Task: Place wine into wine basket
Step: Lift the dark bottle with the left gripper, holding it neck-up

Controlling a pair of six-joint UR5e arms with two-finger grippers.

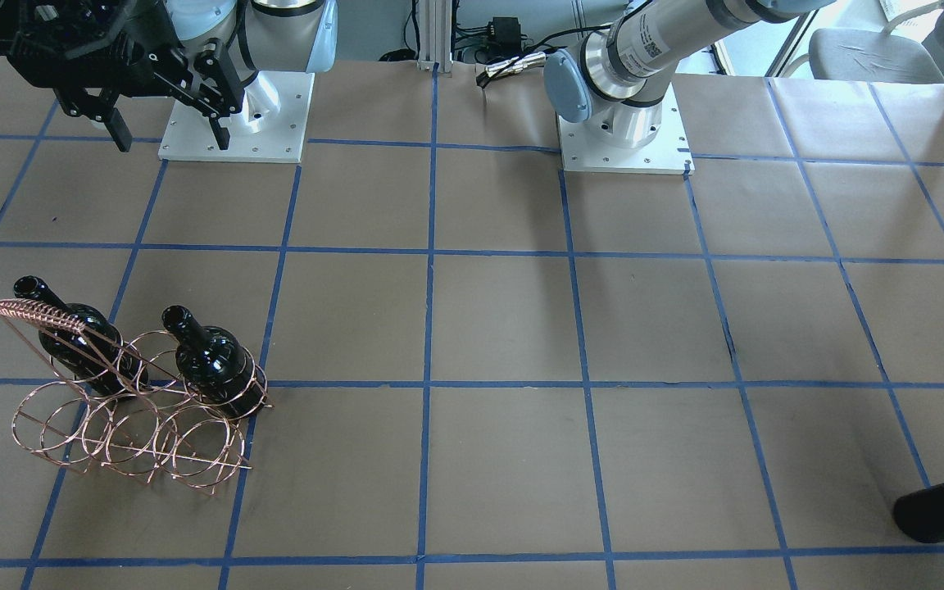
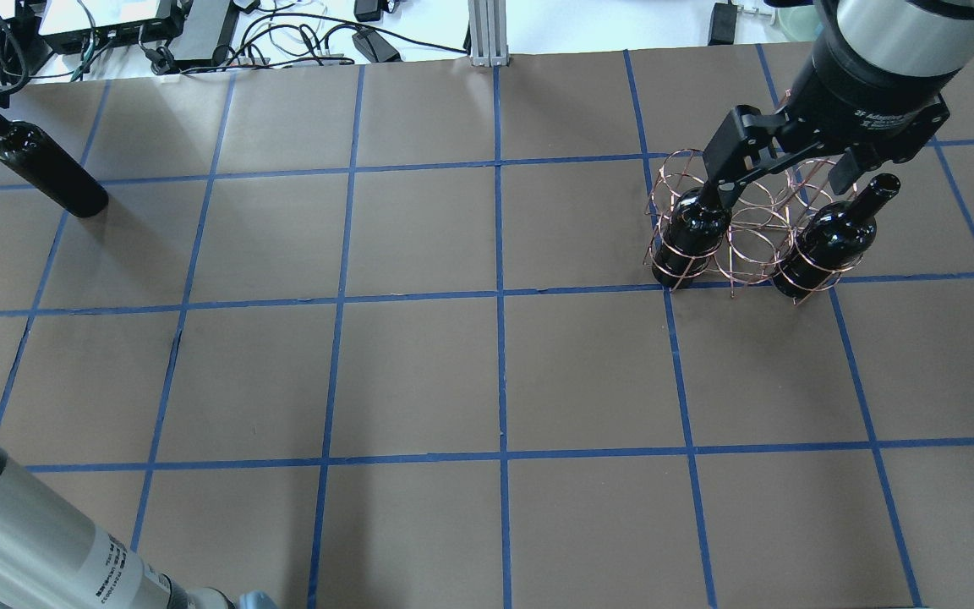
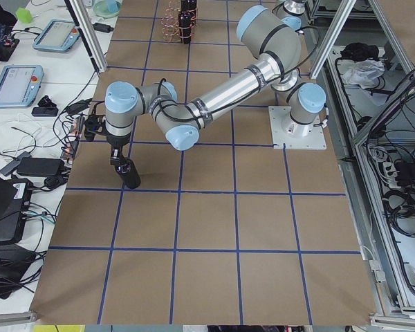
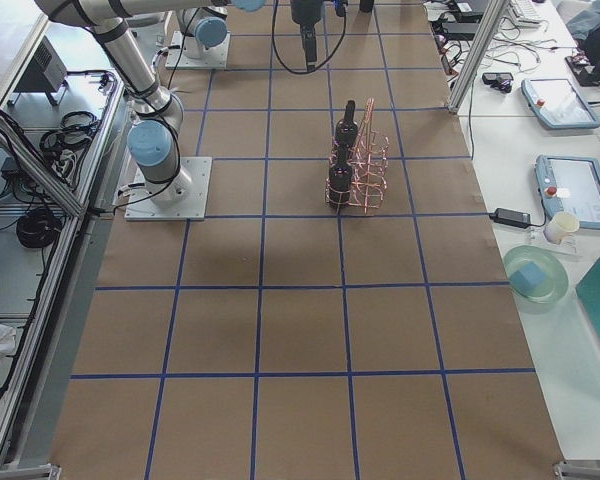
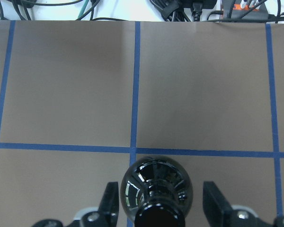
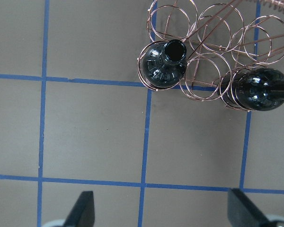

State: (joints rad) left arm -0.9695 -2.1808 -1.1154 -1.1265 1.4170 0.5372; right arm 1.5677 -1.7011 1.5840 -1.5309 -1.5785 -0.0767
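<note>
Grasp step, we judge. The wine bottle (image 2: pixel 47 173) stands upright at the table's far-left edge, well apart from the wine basket (image 1: pixel 132 422), which holds two other bottles (image 1: pixel 214 365). The left gripper (image 5: pixel 161 203) straddles its neck, fingers spread and not clamped. The right gripper (image 6: pixel 163 208) hangs spread and empty. Next: close on the neck, lift, carry to a free ring.

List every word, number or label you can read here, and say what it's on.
"2F Adaptive": white print on the black body of the right end effector, above the wine basket; the smaller line under it is unreadable.
Sticker with a square code on the left arm: too small to read.
Pendant screens on the side bench: too small to read.
Wine bottles: no labels.
</note>
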